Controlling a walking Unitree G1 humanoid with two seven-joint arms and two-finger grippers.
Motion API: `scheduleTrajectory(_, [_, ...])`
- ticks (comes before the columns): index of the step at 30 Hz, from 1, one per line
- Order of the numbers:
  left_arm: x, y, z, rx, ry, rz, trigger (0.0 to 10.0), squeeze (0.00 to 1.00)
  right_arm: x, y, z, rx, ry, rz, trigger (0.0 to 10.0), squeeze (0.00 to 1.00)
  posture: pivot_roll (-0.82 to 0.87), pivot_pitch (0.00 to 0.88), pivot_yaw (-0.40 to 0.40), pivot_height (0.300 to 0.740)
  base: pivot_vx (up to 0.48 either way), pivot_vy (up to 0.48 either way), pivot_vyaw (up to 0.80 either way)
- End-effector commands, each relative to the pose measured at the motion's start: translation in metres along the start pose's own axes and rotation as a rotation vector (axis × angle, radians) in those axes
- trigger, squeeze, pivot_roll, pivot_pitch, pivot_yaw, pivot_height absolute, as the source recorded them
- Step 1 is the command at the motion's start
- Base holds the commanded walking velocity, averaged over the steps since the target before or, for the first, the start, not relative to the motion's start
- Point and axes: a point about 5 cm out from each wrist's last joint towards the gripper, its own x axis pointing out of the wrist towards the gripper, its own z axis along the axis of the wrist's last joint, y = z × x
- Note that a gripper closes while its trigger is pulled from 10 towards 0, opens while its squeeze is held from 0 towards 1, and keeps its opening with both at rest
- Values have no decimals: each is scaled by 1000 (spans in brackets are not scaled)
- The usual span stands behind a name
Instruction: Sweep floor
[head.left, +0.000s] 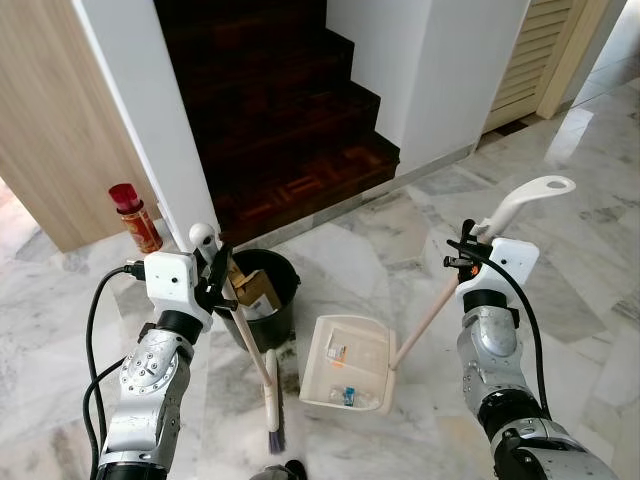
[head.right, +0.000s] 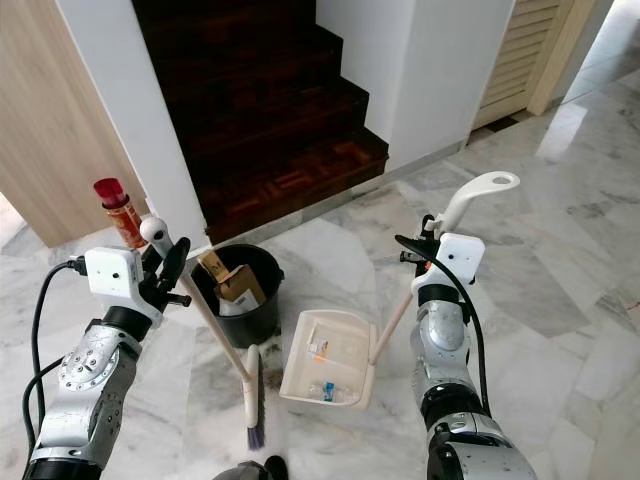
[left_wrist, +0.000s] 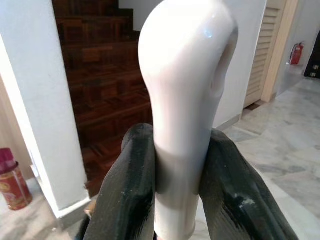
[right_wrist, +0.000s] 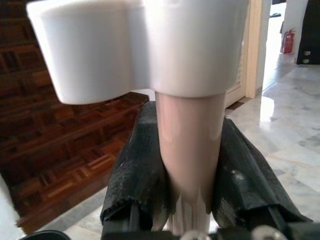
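Silver jointed arms, white wrist boxes, black cables.

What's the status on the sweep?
Left gripper shut on broom. Right gripper shut on dustpan handle. Scraps in pan. Black bin beside broom, red can by wall.

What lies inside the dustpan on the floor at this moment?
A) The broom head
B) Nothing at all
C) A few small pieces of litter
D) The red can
C: the dustpan, held by its long handle in the right pincer, has a few small scraps on its tray; the broom head rests on the floor beside it.
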Motion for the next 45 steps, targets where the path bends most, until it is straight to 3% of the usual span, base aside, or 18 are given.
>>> scheduleTrajectory(1, [1,-1,12,27,-44,-7,10000,0,7,1,10,18,-37,-6,10000,0,90,58,48,740,0,375,0])
scheduleTrajectory(45, [6,-3,17,15,-59,-10,10000,0,9,5,10,37,-23,-2,10000,0,92,26,44,740,0,372,0])
